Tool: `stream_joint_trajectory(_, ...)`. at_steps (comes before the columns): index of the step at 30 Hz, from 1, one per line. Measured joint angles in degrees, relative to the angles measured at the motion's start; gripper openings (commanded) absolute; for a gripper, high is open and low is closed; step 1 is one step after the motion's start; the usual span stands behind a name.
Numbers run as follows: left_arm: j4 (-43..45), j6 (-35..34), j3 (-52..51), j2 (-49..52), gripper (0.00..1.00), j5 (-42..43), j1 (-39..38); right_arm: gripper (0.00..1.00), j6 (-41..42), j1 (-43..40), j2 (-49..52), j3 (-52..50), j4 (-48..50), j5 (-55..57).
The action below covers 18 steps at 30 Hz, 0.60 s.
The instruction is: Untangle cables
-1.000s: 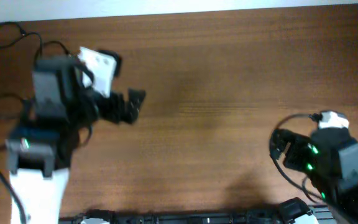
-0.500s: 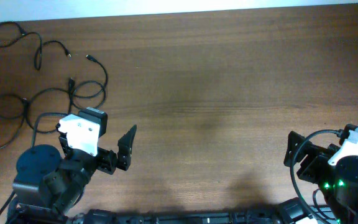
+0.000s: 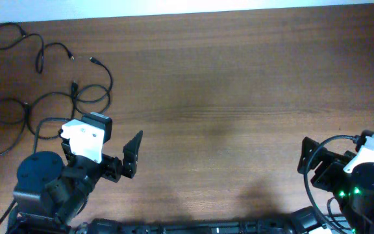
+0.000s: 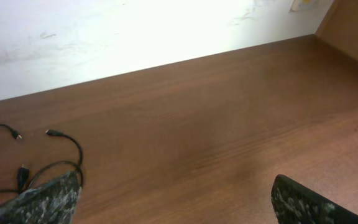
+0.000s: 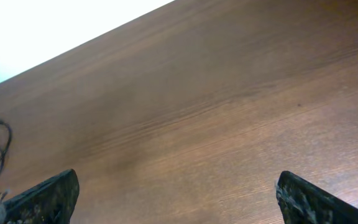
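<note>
Currently the cables [image 3: 47, 97] lie as loose strands on the wooden table [image 3: 239, 78], far-left rear area, nothing touching them. Left gripper [image 4: 176, 208] spread wide, empty, near them. Right gripper [image 5: 176, 199] spread too, empty, well apart.

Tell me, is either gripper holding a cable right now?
No, the left gripper and right gripper are open and empty; the cables lie apart.

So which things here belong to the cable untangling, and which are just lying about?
Job: black cables, lying in loose strands; left gripper, open; right gripper, open.
Just there: wooden table; white wall.
</note>
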Motion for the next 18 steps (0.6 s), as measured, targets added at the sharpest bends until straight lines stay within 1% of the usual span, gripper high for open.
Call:
stream_joint_trajectory(4, 0.0, 0.0, 0.0, 0.0, 0.99, 0.0, 0.0, 0.99, 0.0, -6.6, -3.1, 0.0, -0.1, 0.4)
stream_joint_trajectory(6, 0.0, 0.0, 0.0, 0.0, 0.99, 0.0, 0.0, 0.99, 0.0, -13.0, -5.4, -0.2, -0.2, 1.1)
stream_joint_trajectory(8, 0.0, 0.0, 0.0, 0.0, 0.99, 0.0, 0.0, 0.99, -0.3, -16.5, -7.5, -1.9, 1.7, 2.1)
stream_joint_trajectory(9, 0.0, 0.0, -0.1, 0.0, 0.99, 0.0, 0.0, 0.99, -1.9, -19.2, -10.7, -6.6, 6.4, 2.3)
stream_joint_trajectory(10, 0.0, 0.0, -0.1, 0.0, 0.99, -0.1, 0.0, 0.99, -5.2, -20.1, -13.9, -12.2, 13.6, 0.9)
stream_joint_trajectory(11, 0.0, 0.0, -0.1, 0.0, 0.99, -0.2, 0.0, 0.99, -10.4, -20.2, -18.5, -20.5, 22.9, -2.1)
stream_joint_trajectory(13, 0.0, 0.0, -0.2, 0.0, 0.99, -0.2, 0.0, 0.99, -14.3, -19.4, -24.5, -32.3, 36.2, -5.9)
stream_joint_trajectory(14, 0.0, 0.0, -0.2, 0.0, 0.99, -0.3, 0.0, 0.99, -15.3, -18.4, -26.1, -36.2, 38.4, -7.1)
stream_joint_trajectory(16, 0.0, 0.0, -0.2, 0.0, 0.99, -0.4, 0.0, 0.99, -17.9, -14.8, -29.5, -45.0, 47.3, -8.8)
stream_joint_trajectory(18, 0.0, 0.0, -0.2, 0.0, 0.99, -0.4, 0.0, 0.99, -19.1, -14.1, -30.5, -51.4, 53.2, -9.6)
